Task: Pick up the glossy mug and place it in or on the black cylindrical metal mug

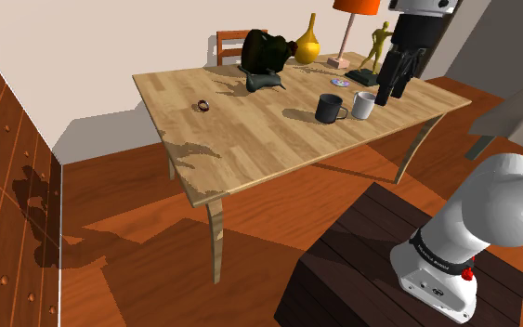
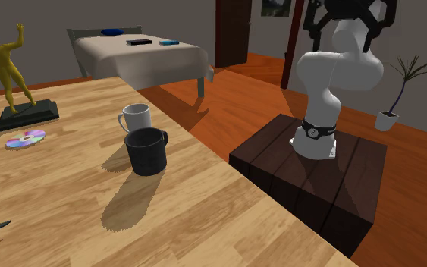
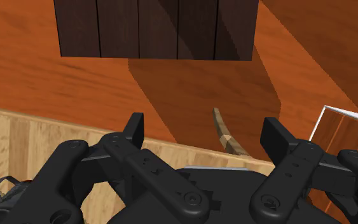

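We open on the white mug [image 1: 364, 105], upright on the table [image 1: 250, 139] in the upper right of the shoulder view, just beside the black mug [image 1: 330, 109]. Whether the two touch we cannot tell. We judge it stiff and fairly light, but that shiny skin looks slippery and it would chip if dropped. A pinch across the rim wall looks best to us, one finger inside and one outside, well clear of the handle [image 2: 123, 119]. The gripper [image 1: 392, 85] hangs past the table's edge just right of the white mug, carrying nothing. The wrist view settles it, with the fingers [image 3: 133, 127] standing wide apart and only bare floor [image 3: 56, 83] between them. That same view looks past the table's edge to a curved table leg [image 3: 225, 133] and the dark stand [image 3: 155, 28] — a downward look neither other camera gives us. The second exterior view brings the pair to the middle of its frame, white mug behind black, both mouths open and facing up. It also shows a golden figurine [image 2: 7, 64] and a shiny disc [image 2: 26, 139] at its left, plus a bed [image 2: 139, 53] at upper centre. The two mugs look close in girth — so we reckon the white one will perch on the black rim rather than drop inside.
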You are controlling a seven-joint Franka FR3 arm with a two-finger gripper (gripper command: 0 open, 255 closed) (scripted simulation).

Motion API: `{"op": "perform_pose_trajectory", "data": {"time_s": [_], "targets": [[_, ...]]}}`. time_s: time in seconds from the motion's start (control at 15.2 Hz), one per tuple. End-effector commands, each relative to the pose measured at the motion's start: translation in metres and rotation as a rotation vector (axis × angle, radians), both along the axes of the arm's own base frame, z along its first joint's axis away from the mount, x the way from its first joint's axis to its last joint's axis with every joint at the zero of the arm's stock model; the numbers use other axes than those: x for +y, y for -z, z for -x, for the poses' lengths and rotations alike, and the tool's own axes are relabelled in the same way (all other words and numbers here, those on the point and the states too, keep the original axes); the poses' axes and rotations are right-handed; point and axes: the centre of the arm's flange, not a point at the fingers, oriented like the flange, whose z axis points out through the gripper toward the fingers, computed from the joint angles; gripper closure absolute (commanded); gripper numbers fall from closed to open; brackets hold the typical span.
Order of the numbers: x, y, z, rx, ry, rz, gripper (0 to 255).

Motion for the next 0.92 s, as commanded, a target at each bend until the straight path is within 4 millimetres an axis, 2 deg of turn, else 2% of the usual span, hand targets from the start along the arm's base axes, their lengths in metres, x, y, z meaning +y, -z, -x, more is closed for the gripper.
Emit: {"op": "perform_pose_trajectory", "data": {"time_s": [0.0,0.86], "targets": [[0.000,0.000,0.000,0.000,0.000,0.000,0],[-0.133,0.070,-0.066,-0.022,0.023,0.044,0]]}}
